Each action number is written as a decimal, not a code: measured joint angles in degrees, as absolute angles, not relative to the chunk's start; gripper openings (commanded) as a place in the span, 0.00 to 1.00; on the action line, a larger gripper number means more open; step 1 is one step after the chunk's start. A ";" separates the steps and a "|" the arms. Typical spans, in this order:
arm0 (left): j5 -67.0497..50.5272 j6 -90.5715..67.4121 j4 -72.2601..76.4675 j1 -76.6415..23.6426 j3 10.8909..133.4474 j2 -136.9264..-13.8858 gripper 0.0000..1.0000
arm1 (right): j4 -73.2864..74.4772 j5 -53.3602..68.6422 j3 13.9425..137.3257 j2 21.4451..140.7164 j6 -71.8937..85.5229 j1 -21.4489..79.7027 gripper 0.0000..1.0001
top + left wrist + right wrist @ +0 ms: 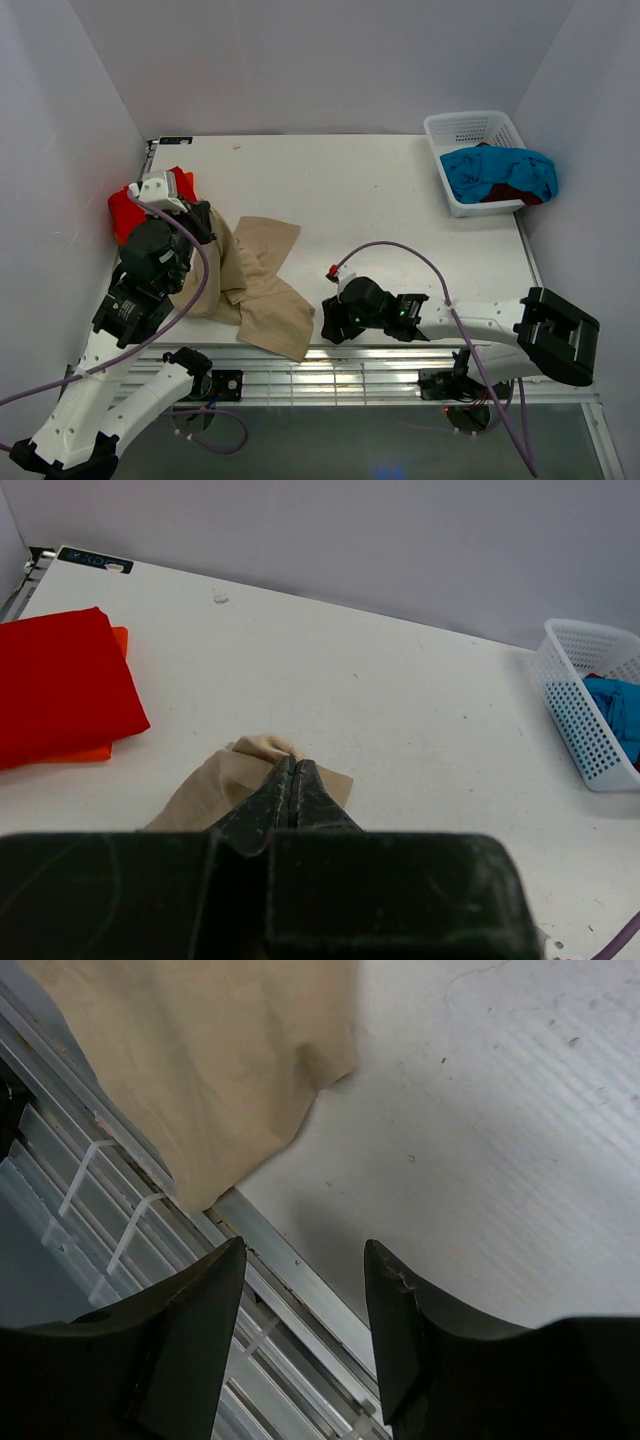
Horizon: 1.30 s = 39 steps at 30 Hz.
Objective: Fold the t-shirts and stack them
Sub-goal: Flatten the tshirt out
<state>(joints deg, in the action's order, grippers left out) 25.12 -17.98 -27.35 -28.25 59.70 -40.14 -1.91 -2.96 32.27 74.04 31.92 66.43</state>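
A tan t-shirt (262, 290) lies crumpled at the table's front left, one part lifted up to my left gripper (203, 224). In the left wrist view that gripper (291, 764) is shut on a fold of the tan t-shirt (225, 780). Behind it lies a folded bright red t-shirt (60, 680) with an orange one (100, 751) under it. My right gripper (328, 328) stands open at the front edge, just right of the tan shirt's corner (220, 1060), with nothing between its fingers (305, 1260). A turquoise-blue t-shirt (500, 170) and a dark red one (505, 192) fill the basket.
The white plastic basket (440, 135) stands at the table's back right corner. A metal rail (300, 1270) runs along the table's front edge right under my right gripper. White walls close in the left, back and right sides.
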 measured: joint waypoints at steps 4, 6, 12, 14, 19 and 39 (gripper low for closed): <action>25.96 -17.78 -27.38 -28.25 59.33 -39.68 0.00 | -6.20 -2.09 32.47 78.81 33.74 68.88 0.57; 26.39 -17.58 -27.35 -28.25 58.94 -39.40 0.00 | -7.49 -1.93 33.19 81.03 34.39 70.17 0.57; 27.68 -17.21 -27.38 -28.25 57.95 -38.57 0.00 | -10.68 -1.65 36.07 85.62 35.73 73.49 0.57; 27.94 -17.17 -27.40 -28.25 57.65 -38.37 0.00 | -11.70 -1.45 36.84 86.83 36.07 74.04 0.57; 28.32 -17.04 -27.38 -28.25 57.19 -38.28 0.00 | -12.64 -1.32 38.83 89.54 36.64 74.61 0.56; 29.63 -16.10 -28.05 -28.25 56.95 -34.41 0.00 | -10.07 -5.50 41.41 93.93 38.59 76.27 0.08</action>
<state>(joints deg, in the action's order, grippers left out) 29.63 -16.10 -28.05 -28.25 56.95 -34.41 -10.07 -5.50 41.41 93.93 38.59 76.27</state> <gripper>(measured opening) 0.019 0.084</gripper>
